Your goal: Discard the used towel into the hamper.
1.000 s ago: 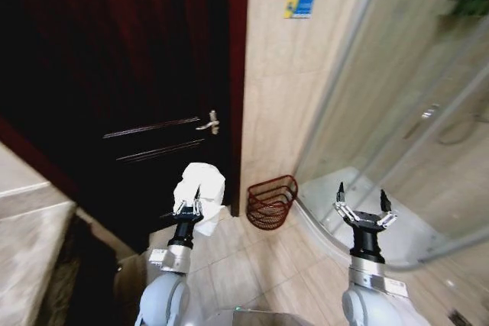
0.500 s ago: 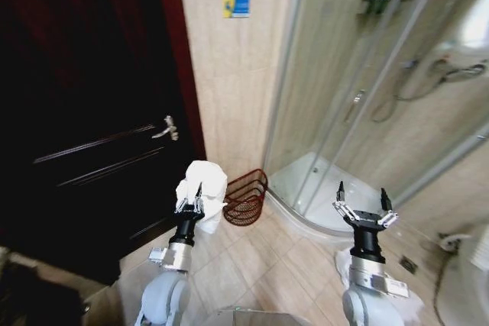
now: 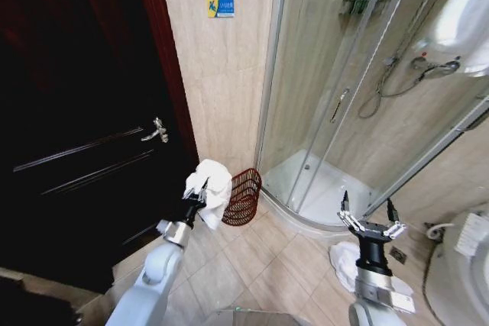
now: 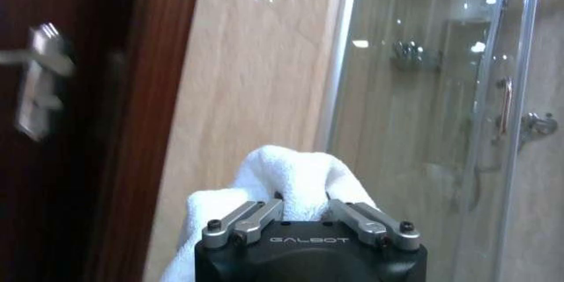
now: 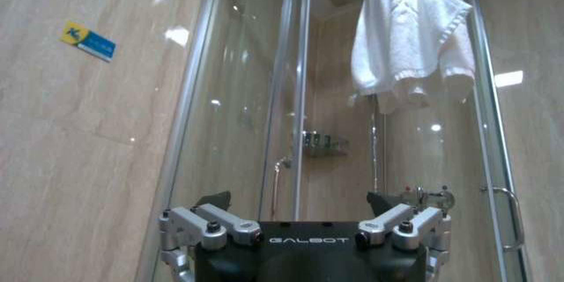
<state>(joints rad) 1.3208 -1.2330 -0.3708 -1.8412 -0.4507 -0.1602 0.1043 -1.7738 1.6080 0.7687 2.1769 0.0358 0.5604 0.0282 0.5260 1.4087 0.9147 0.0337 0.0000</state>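
My left gripper [image 3: 196,195] is shut on the bunched white towel [image 3: 212,188], held above the floor just left of the hamper [image 3: 243,198]. That hamper is a small red-brown openwork basket standing on the tiles against the wall, beside the shower base. In the left wrist view the towel [image 4: 295,179] bulges out between the left gripper's [image 4: 304,211] closed fingers. At the lower right of the head view my right gripper [image 3: 370,219] stands open and holds nothing; the right wrist view shows the right gripper [image 5: 300,212] with its fingers spread.
A dark wooden door [image 3: 84,135] with a metal handle [image 3: 157,130] stands at the left. The glass shower enclosure [image 3: 344,89] rises to the right of the hamper. A white towel [image 5: 410,37] hangs over its top. White cloth [image 3: 344,261] lies on the floor near the right arm.
The whole head view has swung right, so the door shows less and the shower more. The left arm has reached forward with the towel, closer to the hamper. The right gripper sits lower in the picture.
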